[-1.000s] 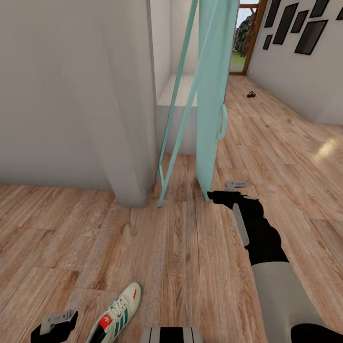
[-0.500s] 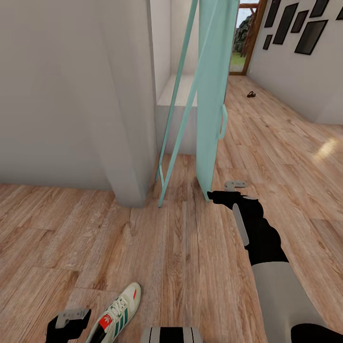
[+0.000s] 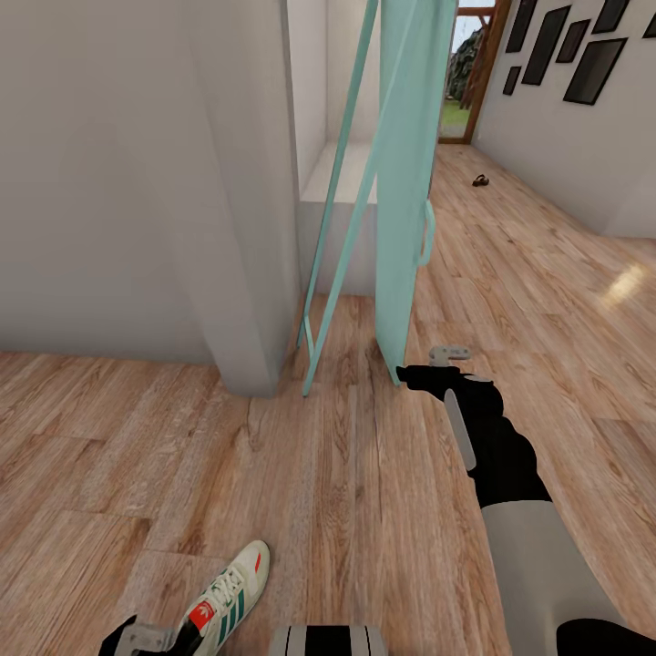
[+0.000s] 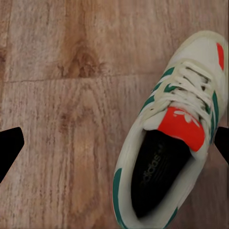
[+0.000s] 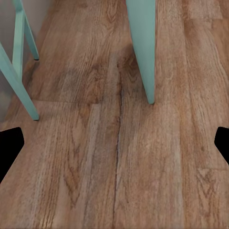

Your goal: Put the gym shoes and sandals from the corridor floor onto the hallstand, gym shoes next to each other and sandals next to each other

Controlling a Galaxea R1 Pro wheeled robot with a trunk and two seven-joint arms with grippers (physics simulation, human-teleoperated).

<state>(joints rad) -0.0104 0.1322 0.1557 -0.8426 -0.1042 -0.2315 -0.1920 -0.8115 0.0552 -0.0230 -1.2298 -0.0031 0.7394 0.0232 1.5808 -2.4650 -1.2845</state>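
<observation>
Underfoot, light wood-plank corridor floor (image 3: 346, 492), grain running away from the robot. At the near edge, one cream gym shoe (image 3: 228, 597) with green stripes and a red tongue label, flat on the planks, toe pointing away and slightly right. Just beside its heel, the left gripper (image 3: 146, 636), low over the boards, only its grey tip and black wrist inside the head view. Through the left wrist camera, the same gym shoe (image 4: 167, 138) close below, offset toward one black fingertip (image 4: 9, 148); the two tips far apart at opposite edges, spread wide, nothing between them but floor and part of the shoe.

Further out, the right arm stretched forward, its gripper (image 3: 437, 364) held level above bare planks near the foot of a turquoise frame (image 3: 401, 210). Spread wide too in the right wrist camera, black tips at both edges, gripping nothing.

Beyond, a pale grey wall corner (image 3: 246, 228) and a white ledge (image 3: 342, 173) behind the frame. Far down the corridor, a small dark object (image 3: 480, 180) on the floor, too small to identify, and dark picture frames (image 3: 565, 46) on the right-hand wall.
</observation>
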